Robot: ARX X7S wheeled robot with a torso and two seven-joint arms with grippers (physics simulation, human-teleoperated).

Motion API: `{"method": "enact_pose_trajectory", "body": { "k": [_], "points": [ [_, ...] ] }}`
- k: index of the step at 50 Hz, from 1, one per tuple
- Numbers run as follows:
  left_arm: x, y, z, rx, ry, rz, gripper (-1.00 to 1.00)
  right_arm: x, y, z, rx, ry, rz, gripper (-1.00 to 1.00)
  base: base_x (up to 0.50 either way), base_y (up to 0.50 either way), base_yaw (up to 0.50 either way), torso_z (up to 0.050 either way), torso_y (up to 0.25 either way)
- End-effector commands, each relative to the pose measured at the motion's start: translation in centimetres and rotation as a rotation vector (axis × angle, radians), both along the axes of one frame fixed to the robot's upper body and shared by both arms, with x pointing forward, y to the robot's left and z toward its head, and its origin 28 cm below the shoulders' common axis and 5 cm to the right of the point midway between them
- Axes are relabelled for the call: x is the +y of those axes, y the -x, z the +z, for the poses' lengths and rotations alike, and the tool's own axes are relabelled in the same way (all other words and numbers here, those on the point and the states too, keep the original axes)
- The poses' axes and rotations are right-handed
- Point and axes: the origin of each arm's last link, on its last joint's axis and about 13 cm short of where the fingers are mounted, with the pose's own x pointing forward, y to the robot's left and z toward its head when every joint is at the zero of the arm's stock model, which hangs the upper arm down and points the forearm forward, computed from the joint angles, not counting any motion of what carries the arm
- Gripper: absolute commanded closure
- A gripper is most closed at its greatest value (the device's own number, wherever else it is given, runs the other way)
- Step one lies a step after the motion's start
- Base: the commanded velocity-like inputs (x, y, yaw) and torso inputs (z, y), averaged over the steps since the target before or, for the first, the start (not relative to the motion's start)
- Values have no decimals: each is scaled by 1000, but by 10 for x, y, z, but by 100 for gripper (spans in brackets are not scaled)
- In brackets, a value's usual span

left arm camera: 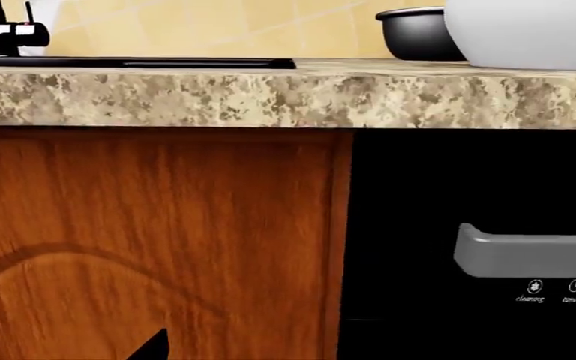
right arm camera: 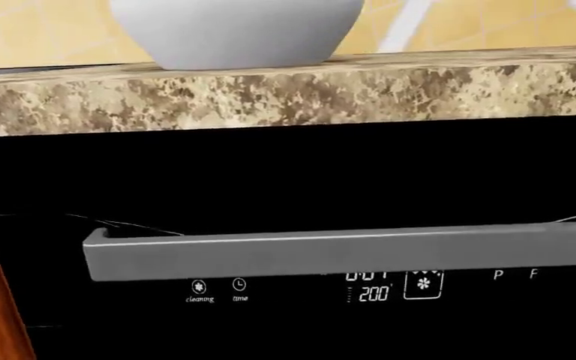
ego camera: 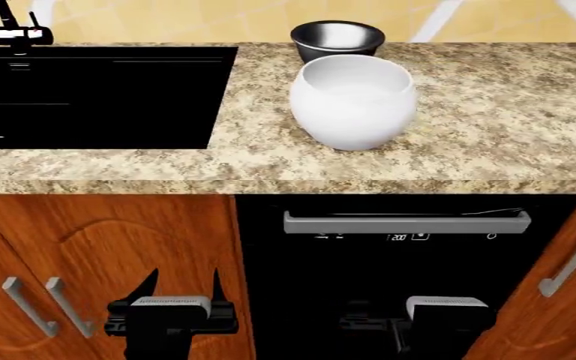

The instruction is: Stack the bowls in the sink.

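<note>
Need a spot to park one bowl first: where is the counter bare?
Bare granite lies right of the white bowl and between it and the sink. It is crowded behind, where the black bowl sits close.

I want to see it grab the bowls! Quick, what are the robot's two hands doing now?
Left gripper: open, holding nothing, low in front of the cabinet door.
Right gripper: cannot tell, its fingers are not clearly visible; nothing seen in it.

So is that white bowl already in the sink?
No, out. The white bowl stands upright on the counter, beside the sink, with the black bowl behind it.
</note>
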Motion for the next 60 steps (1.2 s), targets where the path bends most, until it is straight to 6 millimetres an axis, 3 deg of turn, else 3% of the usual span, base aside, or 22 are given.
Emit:
{"method": "enact_pose_trajectory", "body": {
  "k": [1, 20, 27, 30, 32, 39, 42, 44, 47, 49, 51, 60],
  "points": [
    [0, 0, 0, 1, 2, -1, -100, 0, 0, 0, 1, 0, -1, -100, 0, -500, 0, 0, 0],
    [0, 0, 0, 5, 9, -1, -100, 1, 1, 1, -1, 6, 2, -100, 0, -500, 0, 0, 0],
    [1, 1, -2, 34, 29, 10, -100, 0, 3, 1, 6, 24, 1, -100, 0, -26, 0, 0, 0],
    [3, 7, 4, 52, 45, 12, -100, -4, 6, 19, 3, 47, 7, -100, 0, 0, 0, 0, 0],
    [6, 13, 15, 44, 18, 11, -100, -10, 10, 42, -26, 82, 16, -100, 0, 0, 0, 0, 0],
    [42, 40, 102, -16, -48, 99, -100, -40, 37, 175, -205, 240, -18, -100, 0, 0, 0, 0, 0],
    [58, 52, 147, -58, -75, 139, -100, -67, 37, 229, -346, 348, -283, -100, 0, 0, 0, 0, 0],
    [67, 56, 176, -78, -86, 173, -100, -69, 40, 253, -390, 346, -370, -100, 0, 0, 0, 0, 0],
    [90, 51, 224, -143, -118, 369, -100, -59, 53, 273, -328, 352, -188, -100, 0, 0, 0, 0, 0],
    [88, 51, 253, -160, -116, 382, -100, -55, 63, 284, -257, 354, -59, -100, 0, 0, 0, 0, 0],
    [81, 59, 272, -89, -106, 209, -100, -56, 63, 296, -250, 361, -66, -100, 0, 0, 0, 0, 0],
    [88, 42, 364, -105, -286, 304, -100, -56, 48, 337, -213, 449, -137, -100, 0, 0, 0, 0, 0]
  ]
}}
